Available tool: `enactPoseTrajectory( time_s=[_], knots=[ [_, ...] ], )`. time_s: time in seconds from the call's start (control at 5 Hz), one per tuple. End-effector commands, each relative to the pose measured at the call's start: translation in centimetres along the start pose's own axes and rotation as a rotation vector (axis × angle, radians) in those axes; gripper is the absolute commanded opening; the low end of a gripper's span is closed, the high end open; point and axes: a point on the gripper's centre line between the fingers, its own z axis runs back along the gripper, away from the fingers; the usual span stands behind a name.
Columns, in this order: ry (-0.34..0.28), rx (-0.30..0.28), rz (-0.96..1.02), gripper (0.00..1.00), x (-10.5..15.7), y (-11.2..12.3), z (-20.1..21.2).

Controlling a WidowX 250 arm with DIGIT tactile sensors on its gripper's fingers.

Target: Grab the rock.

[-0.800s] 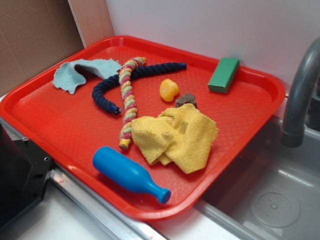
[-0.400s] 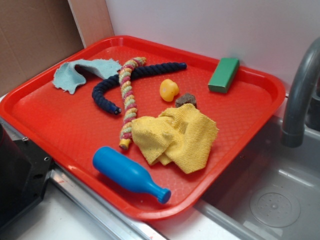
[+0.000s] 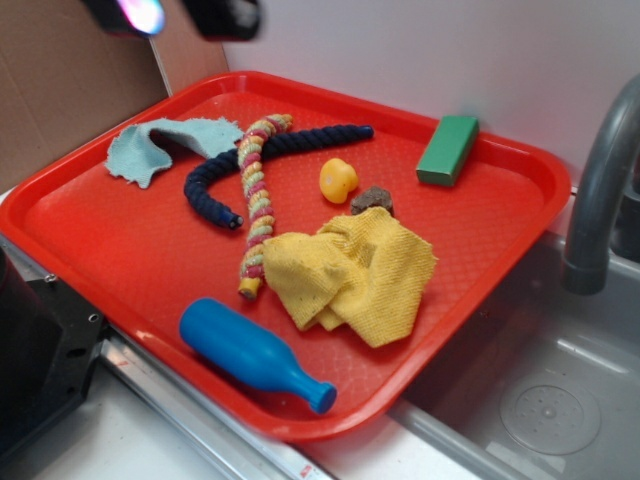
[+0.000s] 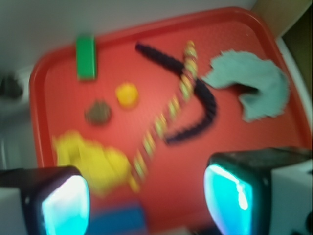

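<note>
The rock (image 3: 372,200) lies on the red tray (image 3: 120,250), a small dark rough lump, and nothing holds it. In the exterior view we see it just right of the yellow-orange toy (image 3: 338,180) and touching the far edge of the crumpled yellow cloth (image 3: 355,272). The green block (image 3: 448,149) stands further right, near the far rim of the tray. In the wrist view, which is blurred, we find the rock (image 4: 99,112) again between the green block (image 4: 86,57) and the yellow cloth (image 4: 90,161), beside the yellow-orange toy (image 4: 127,94).

The gripper (image 4: 146,198) hangs high above the tray. Its two fingers (image 4: 230,191) are spread wide, with a large part of the tray visible between them, and they hold nothing and touch nothing. In the exterior view we see only a dark blurred part of it at the top left (image 3: 175,15), well apart from the rock.

On the left of the tray lie a dark blue rope (image 3: 215,175), a striped rope (image 3: 256,200) crossing it, and a light blue rag (image 3: 165,145). A blue bottle (image 3: 250,352) lies at the near rim.
</note>
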Motion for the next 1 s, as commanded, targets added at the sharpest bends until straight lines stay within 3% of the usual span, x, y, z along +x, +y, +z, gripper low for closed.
enactPoseTrajectory(
  time_s=[0.0,0.2,0.6,0.8],
  knots=[
    [0.101,-0.032,0.008,1.0,1.4,-1.5,-7.6],
    [0.155,0.007,-0.027,1.0,0.7,-2.0,-9.7],
    [0.129,-0.055,-0.194,1.0,3.6,-5.2,-11.7],
    [0.157,-0.047,-0.226,1.0,3.4,-5.9,-13.1]
  ],
)
